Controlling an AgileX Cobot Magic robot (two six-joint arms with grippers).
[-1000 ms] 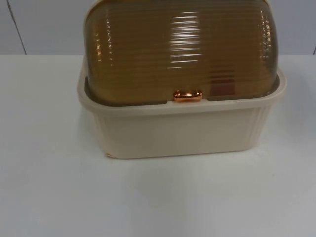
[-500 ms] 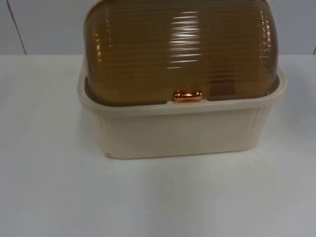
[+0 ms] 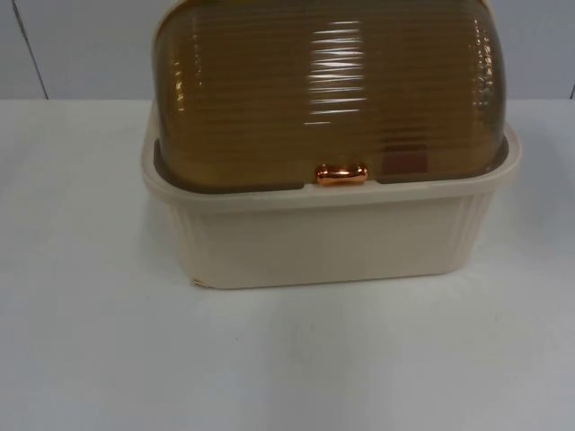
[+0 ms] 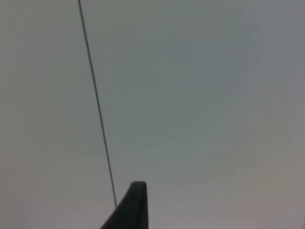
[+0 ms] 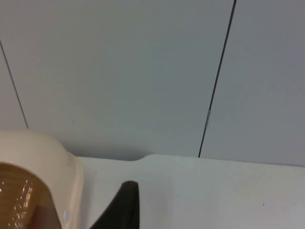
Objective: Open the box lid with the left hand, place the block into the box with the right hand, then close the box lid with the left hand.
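Sitting on the white surface [image 3: 90, 359]: one cream box [image 3: 328, 238], its one amber ribbed lid [image 3: 328, 90] shut, one copper handle [image 3: 341, 174] at front. One reddish block [image 3: 406, 162] shows dimly through lid. Grey partition wall [image 5: 143, 71] behind. Left and right fingers: empty.

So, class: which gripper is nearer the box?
Right. The right gripper points at the partition with the box edge well below its fingertip. The left gripper faces only the partition wall, no box near it.
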